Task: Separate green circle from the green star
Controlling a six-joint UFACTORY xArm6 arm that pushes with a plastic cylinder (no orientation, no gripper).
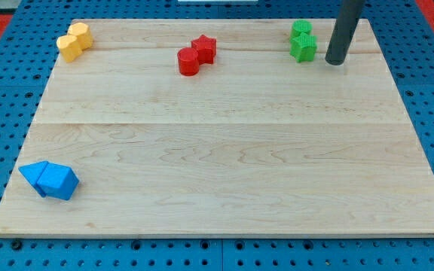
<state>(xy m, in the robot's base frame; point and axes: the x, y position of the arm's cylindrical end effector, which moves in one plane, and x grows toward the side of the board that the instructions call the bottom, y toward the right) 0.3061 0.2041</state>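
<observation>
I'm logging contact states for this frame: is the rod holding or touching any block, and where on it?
Nothing is held. My tip rests on the board just to the view's right of the two touching green blocks, with a small gap between.

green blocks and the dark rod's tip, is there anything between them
Nothing: in the camera view, only a narrow strip of bare wooden board separates my tip from the touching green star block and green circle block to the view's left.

Pale wooden board (224, 165) on blue pegboard (6, 113) — green pair (303, 41), red pair (197, 54), yellow pair (74, 41), blue pair (50, 180); dark rod (343, 30).
</observation>
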